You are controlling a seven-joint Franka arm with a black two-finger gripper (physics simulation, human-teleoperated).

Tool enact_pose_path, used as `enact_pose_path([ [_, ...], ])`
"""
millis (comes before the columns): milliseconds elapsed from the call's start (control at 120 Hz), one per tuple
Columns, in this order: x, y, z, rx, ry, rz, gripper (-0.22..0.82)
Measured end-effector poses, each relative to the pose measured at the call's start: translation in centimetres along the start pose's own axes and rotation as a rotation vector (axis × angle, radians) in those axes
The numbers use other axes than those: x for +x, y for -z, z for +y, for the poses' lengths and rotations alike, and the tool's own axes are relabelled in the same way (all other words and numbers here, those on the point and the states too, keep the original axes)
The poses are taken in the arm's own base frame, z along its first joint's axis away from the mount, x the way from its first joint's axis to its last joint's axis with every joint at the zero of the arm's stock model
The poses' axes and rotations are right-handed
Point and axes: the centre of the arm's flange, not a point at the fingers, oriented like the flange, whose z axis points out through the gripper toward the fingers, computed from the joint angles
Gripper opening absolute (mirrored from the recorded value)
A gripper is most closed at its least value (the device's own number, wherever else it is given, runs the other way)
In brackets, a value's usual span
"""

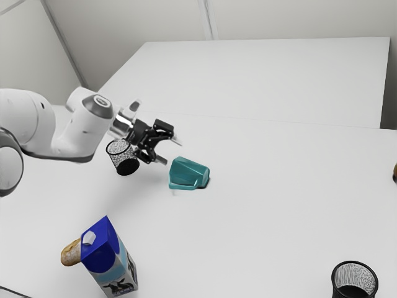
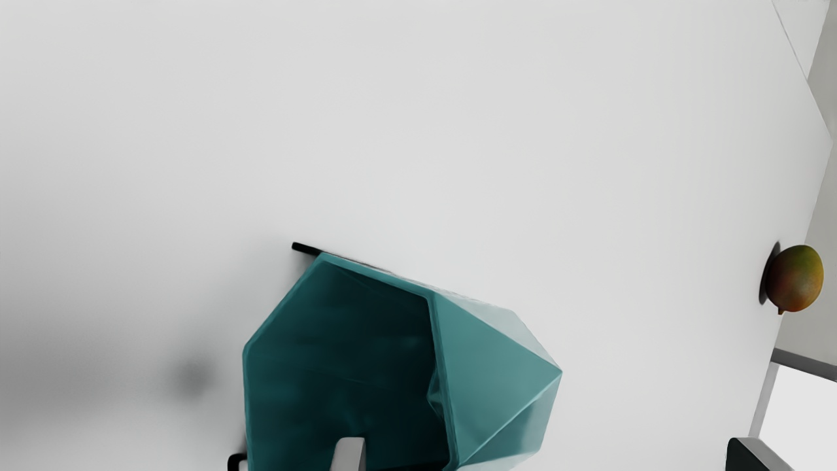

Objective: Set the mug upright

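The mug [image 1: 188,172] is lying on its side, mouth to the exterior view's left, and the tool [image 1: 172,152] is near it, wide open. I judge this is the approach; next it must grip the wall, then tilt it up.

A plain, lab-like room: pale walls [image 1: 279,17], white table [image 1: 260,217], robot arm [image 1: 87,133].
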Motion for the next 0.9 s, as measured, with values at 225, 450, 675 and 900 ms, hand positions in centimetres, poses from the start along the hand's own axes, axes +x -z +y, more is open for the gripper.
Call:
enact_pose_path([
  [225, 0.4, -2.3, -1.9, -0.08, -0.003, 0.007, 0.6],
  [450, 0.1, -3.6, -2.1, -0.13, -0.036, 0.004, 0.6],
  [675, -0.7, -4.7, -2.5, -0.169, -0.058, -0.002, 0.6],
  [900, -1.0, -5.4, -1.8, -0.202, -0.091, 0.002, 0.22],
])
